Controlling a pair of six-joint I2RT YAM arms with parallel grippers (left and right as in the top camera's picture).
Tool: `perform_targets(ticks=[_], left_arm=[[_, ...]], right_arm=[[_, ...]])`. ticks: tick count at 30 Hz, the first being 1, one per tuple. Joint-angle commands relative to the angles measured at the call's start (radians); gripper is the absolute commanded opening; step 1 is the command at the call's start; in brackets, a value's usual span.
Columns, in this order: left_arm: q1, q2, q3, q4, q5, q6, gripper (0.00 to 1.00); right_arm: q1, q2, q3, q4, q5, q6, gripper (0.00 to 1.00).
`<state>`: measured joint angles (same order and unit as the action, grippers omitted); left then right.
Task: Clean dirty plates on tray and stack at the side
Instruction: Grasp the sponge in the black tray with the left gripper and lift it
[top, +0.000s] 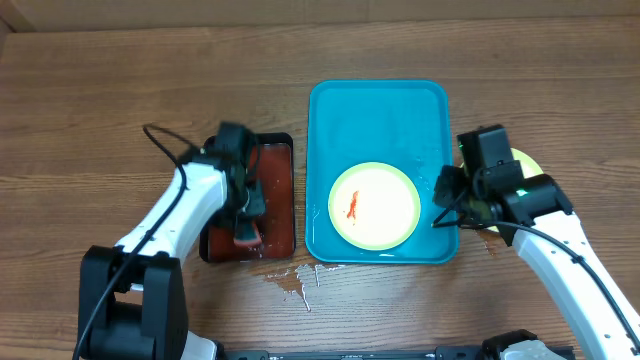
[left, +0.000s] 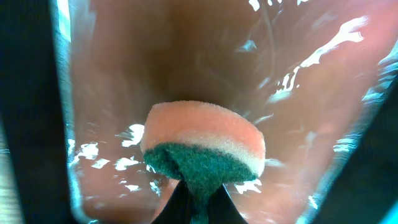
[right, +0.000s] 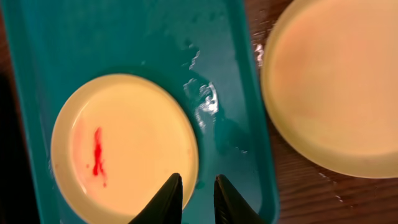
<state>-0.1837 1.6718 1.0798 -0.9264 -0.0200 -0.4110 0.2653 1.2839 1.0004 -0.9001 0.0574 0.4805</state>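
left gripper (left: 198, 200): jaws clenched on sponge (left: 202, 134) | right gripper (right: 198, 198): jaws slightly parted, empty, above smeared plate (right: 124, 149) rim on tray (right: 124, 37)

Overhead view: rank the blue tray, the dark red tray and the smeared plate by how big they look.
1. blue tray
2. dark red tray, partly hidden
3. smeared plate

A pink-orange sponge (left: 205, 149) with a green scouring face is seen at the near end of a wet, black-rimmed dark red tray (top: 281, 200). Spilled water (top: 291, 281) streaks out beside its near right corner.
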Motion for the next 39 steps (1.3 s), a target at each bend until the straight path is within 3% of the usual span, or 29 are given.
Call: perform_targets(ticks=[1,6,15,19,27,39], left_arm=[[-0.007,-0.003,0.15,-0.067,-0.051,0.023,0.04],[-0.008,0.0,0.19,-0.081,-0.072,0.023,0.04],[-0.008,0.059,0.005,0.161,-0.088,0.023,0.04],[-0.008,0.125,-0.004,0.173,-0.084,0.023,0.04],[-0.008,0.126,0.059,0.058,-0.058,0.038,0.04],[-0.012,-0.039,0.457,-0.23,-0.011,0.069,0.04]], right_arm=[[-0.03,-0.003,0.014,0.012,0.033,0.066,0.22],[-0.03,0.01,0.011,0.025,-0.115,-0.136,0.25],[-0.03,0.091,-0.042,0.031,-0.119,-0.14,0.25],[-0.03,0.146,-0.042,0.047,-0.12,-0.14,0.25],[-0.032,0.216,-0.044,0.068,-0.119,-0.137,0.24],[-0.029,0.233,-0.05,0.093,-0.127,-0.138,0.29]])
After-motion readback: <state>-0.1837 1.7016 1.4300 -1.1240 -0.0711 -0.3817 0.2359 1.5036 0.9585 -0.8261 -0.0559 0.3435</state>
